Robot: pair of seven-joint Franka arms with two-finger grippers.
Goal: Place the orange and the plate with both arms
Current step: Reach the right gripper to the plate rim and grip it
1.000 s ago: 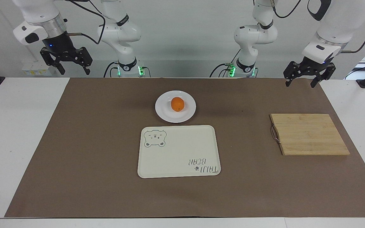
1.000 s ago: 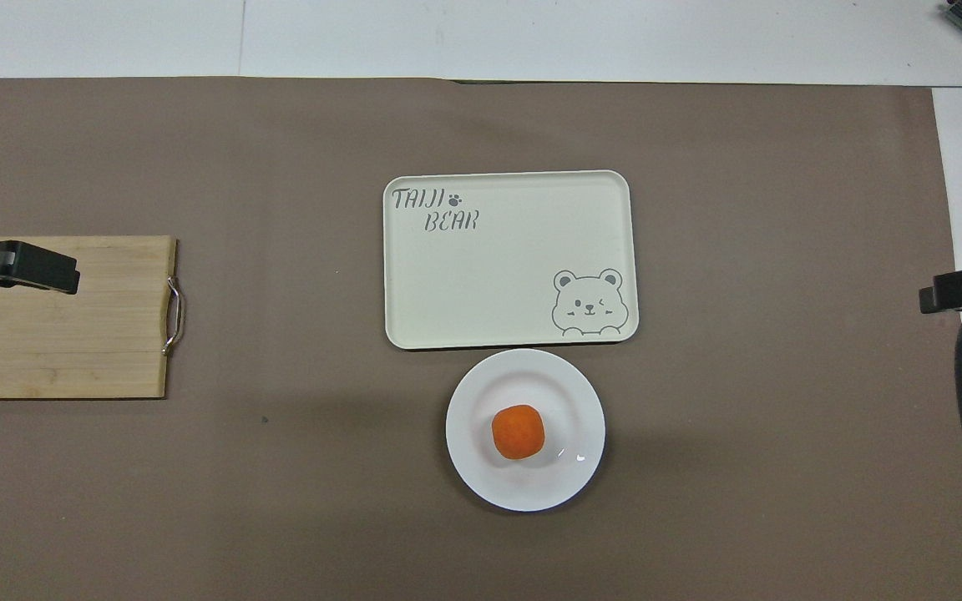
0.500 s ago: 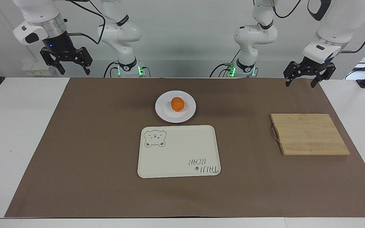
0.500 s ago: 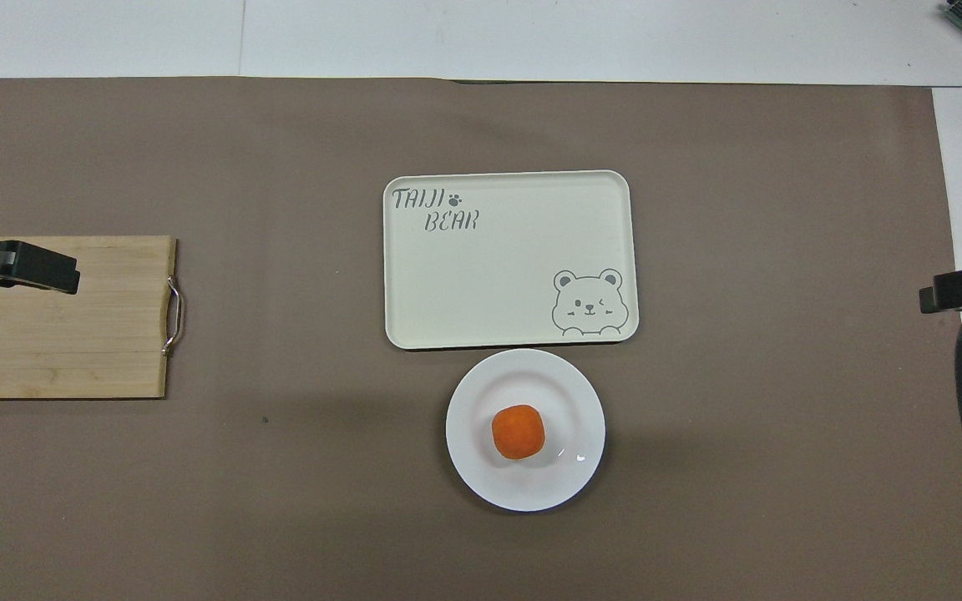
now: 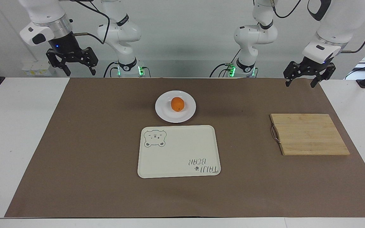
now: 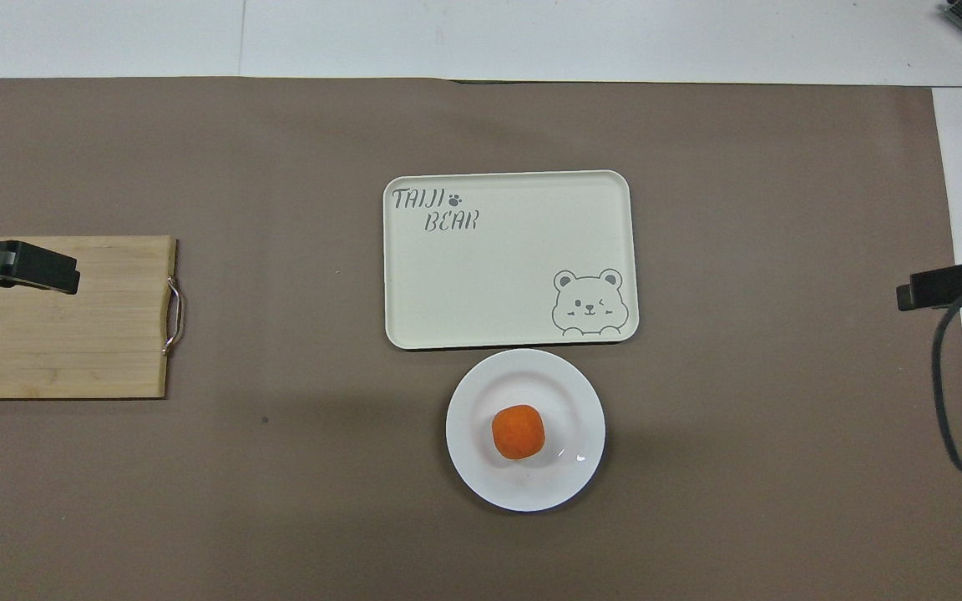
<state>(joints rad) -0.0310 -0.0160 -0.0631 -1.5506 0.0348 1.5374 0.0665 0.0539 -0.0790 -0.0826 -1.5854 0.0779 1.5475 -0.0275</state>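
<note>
Resting on the plate just nearer the robots than the tray, the orange is listed unmoved; left tool and right tool are raised, open, empty; both placements remain.

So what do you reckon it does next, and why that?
Probably the right gripper swings in over the plate and comes down toward the orange. Both grippers hang open and empty above the table's ends, and the orange sits untouched on the plate, toward the right arm's end. The left gripper waits.
</note>
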